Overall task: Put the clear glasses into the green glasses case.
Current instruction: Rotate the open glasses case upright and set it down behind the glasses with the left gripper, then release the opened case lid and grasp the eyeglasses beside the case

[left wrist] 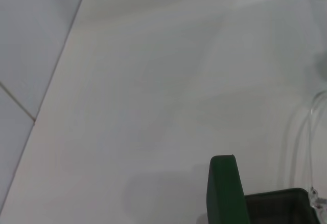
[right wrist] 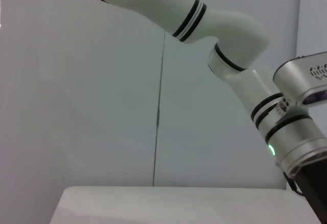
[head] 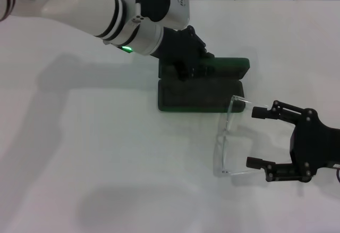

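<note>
case (head: 202, 86) open, left gripper (head: 183, 57) on its lid, fingers hidden | glasses (head: 228, 137) on table (head: 95, 153) just beside case | right gripper (head: 257, 137) wide open, empty, at their arms | 0 placed; grasp, insertion remain

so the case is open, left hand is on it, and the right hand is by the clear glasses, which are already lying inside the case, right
Not quite. In the head view the clear glasses lie on the table beside the open green glasses case, not inside it. The rest holds: the left hand is on the case, and the open right hand is at the glasses' arms.
</note>
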`<action>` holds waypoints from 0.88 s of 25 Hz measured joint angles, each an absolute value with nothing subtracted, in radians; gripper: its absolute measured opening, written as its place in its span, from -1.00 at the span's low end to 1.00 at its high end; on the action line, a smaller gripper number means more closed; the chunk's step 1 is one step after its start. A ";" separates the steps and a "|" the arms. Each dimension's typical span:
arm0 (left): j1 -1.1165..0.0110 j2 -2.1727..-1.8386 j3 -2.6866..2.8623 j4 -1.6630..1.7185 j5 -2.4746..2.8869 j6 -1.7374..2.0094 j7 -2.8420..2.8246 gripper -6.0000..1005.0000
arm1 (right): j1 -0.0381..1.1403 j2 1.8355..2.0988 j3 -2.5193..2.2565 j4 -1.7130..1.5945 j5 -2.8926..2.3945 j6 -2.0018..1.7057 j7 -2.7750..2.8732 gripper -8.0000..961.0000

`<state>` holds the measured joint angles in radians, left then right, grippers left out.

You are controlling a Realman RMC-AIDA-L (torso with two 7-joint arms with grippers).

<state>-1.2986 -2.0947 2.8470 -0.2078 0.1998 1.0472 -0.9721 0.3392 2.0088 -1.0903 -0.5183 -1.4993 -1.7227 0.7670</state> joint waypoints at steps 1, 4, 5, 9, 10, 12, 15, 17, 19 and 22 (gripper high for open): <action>-1.300 -2.095 2.847 -0.206 0.198 1.047 -0.972 -0.40 | 0.336 2.009 -1.090 -0.518 -1.499 -1.723 0.767 0.81; -1.309 -2.095 2.846 -0.204 0.189 1.046 -0.972 -0.38 | 0.328 2.009 -1.088 -0.519 -1.499 -1.723 0.767 0.81; -1.310 -2.095 2.846 -0.204 0.188 1.046 -0.972 -0.38 | 0.327 2.009 -1.087 -0.519 -1.499 -1.723 0.767 0.81; -1.311 -2.095 2.845 -0.203 0.177 1.045 -0.971 -0.35 | 0.325 2.008 -1.088 -0.518 -1.499 -1.723 0.767 0.81; -1.311 -2.095 2.845 -0.203 0.177 1.045 -0.972 -0.35 | 0.323 2.008 -1.088 -0.518 -1.499 -1.723 0.767 0.81; -1.311 -2.095 2.845 -0.203 0.177 1.045 -0.974 -0.34 | 0.318 2.008 -1.084 -0.518 -1.499 -1.724 0.767 0.81; -1.310 -2.095 2.845 -0.202 0.173 1.045 -0.978 -0.28 | 0.316 2.008 -1.080 -0.517 -1.498 -1.724 0.771 0.81; -1.309 -2.094 2.845 -0.205 0.120 1.076 -0.980 -0.22 | 0.314 2.006 -1.079 -0.518 -1.497 -1.725 0.786 0.81; -1.305 -2.090 2.845 -0.213 0.048 1.149 -0.974 -0.16 | 0.311 2.003 -1.079 -0.523 -1.497 -1.726 0.804 0.81; -1.279 -2.088 2.845 -0.259 -0.107 1.340 -0.940 -0.08 | 0.309 1.995 -1.078 -0.540 -1.498 -1.730 0.862 0.81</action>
<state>-1.2787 -2.0878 2.8454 -0.2591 -0.1069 1.3403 -0.9399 0.3092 1.9953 -1.0782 -0.5396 -1.4981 -1.7300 0.8618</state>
